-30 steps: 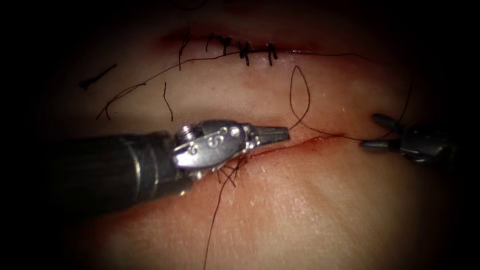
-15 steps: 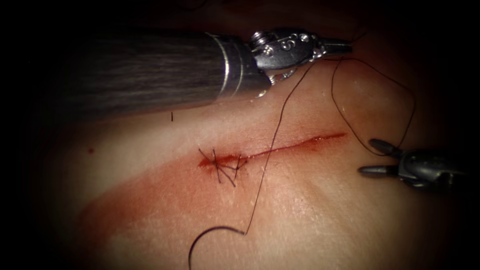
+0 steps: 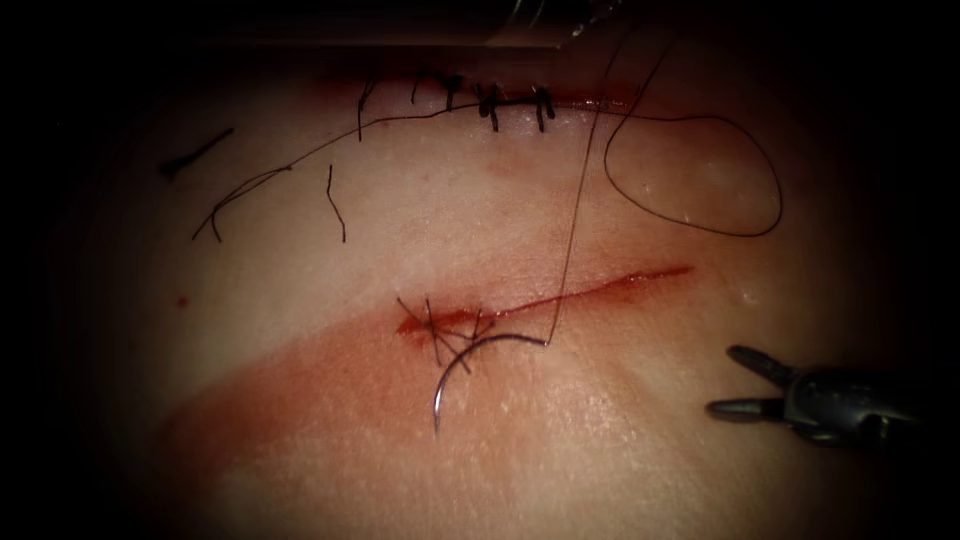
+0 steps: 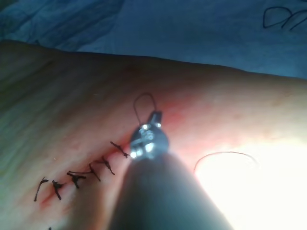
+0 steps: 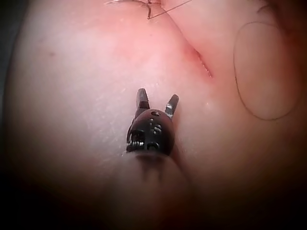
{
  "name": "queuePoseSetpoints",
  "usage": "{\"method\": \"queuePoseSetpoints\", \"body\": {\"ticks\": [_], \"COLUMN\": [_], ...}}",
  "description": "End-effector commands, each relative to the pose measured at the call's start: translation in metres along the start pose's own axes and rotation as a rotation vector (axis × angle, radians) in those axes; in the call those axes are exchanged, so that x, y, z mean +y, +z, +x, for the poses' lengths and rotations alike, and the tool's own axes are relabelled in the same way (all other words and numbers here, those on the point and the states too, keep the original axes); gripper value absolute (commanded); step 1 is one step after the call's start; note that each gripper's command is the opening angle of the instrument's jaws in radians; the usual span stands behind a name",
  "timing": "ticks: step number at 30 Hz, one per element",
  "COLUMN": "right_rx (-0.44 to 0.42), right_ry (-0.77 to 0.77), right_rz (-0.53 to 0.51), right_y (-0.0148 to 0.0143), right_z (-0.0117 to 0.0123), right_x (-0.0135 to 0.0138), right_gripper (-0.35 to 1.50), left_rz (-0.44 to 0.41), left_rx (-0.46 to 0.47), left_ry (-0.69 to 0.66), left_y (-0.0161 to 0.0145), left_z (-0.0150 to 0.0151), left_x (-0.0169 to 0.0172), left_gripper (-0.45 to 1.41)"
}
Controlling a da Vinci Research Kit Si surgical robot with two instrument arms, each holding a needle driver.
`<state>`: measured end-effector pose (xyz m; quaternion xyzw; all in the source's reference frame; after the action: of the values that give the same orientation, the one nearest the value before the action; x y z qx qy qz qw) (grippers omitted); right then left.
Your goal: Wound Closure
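Endoscope view: The tissue (image 3: pixel 640 440) carries an open cut (image 3: pixel 590 292) running from lower left to upper right, with red fluid (image 3: pixel 440 322) along it and a knot of stitches (image 3: pixel 440 335) at its left end. The needle (image 3: pixel 470 365) lies free on the tissue surface just below that left end, not in the tissue and held by neither tool. The thread (image 3: pixel 572 220) rises from the needle's right end, crosses the cut and runs up to the top edge, where a small part of the left arm's tool (image 3: pixel 545 12) is visible; a wide loop of thread (image 3: pixel 700 175) lies on the tissue right of the cut. A second, stitched cut (image 3: pixel 490 100) lies higher up, with cut ends of thread (image 3: pixel 260 185) to its left. The right end effector (image 3: pixel 745 380) hangs to the right of the cut, jaws spread apart, holding nothing.

Left wrist view: The left end effector (image 4: pixel 154 115) is seen end-on above the stitched cut (image 4: pixel 81 175). A small loop of thread (image 4: pixel 144 101) stands at its tip. Whether its jaws are parted or closed on the thread cannot be determined.

Right wrist view: The right end effector (image 5: pixel 156 103) shows both fingers (image 5: pixel 142 99) splayed, with nothing between them, above bare tissue. The cut (image 5: pixel 201 61) and the thread loop (image 5: pixel 261 72) lie beyond it, well apart from the jaws.
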<state>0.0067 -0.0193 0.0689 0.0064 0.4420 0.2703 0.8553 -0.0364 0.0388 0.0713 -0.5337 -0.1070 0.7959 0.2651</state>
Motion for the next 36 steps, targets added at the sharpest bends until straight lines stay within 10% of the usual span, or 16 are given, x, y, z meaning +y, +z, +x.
{"method": "queuePoseSetpoints", "body": {"ticks": [1, 4, 5, 8, 29, 36], "right_rx": [0.001, 0.001, 0.007, 0.008, 0.095, 0.102], "right_ry": [0.009, 0.021, 0.025, 0.031, 0.09, 0.08], "right_rz": [0.007, 0.014, 0.017, 0.027, 0.037, 0.039], "right_y": [0.0002, 0.0015, 0.0025, 0.0042, 0.0081, 0.0082], "right_z": [-0.0013, -0.0024, -0.0025, -0.0014, 0.0102, 0.0093], "right_x": [-0.0018, -0.0039, -0.0047, -0.0052, -0.001, -0.0019], "right_gripper": [1.48, 1.48, 1.48, 1.48, 1.48, 1.48], "left_rz": [0.006, 0.018, 0.027, 0.027, -0.011, -0.066], "left_rx": [-0.001, -0.007, -0.009, -0.018, -0.038, -0.068], "left_ry": [0.002, 0.004, -0.05, -0.205, -0.212, -0.159], "left_y": [0.0007, 0.001, 0.001, 0.0006, -0.0068, -0.0152], "left_z": [-0.0002, -0.0005, -0.0005, -0.0005, -0.0011, -0.0062], "left_x": [-0.0005, -0.0007, -0.0007, -0.0007, -0.0035, 0.0047], "left_gripper": [-0.45, -0.33, 0.42, 1.18, 1.26, 1.25]}}
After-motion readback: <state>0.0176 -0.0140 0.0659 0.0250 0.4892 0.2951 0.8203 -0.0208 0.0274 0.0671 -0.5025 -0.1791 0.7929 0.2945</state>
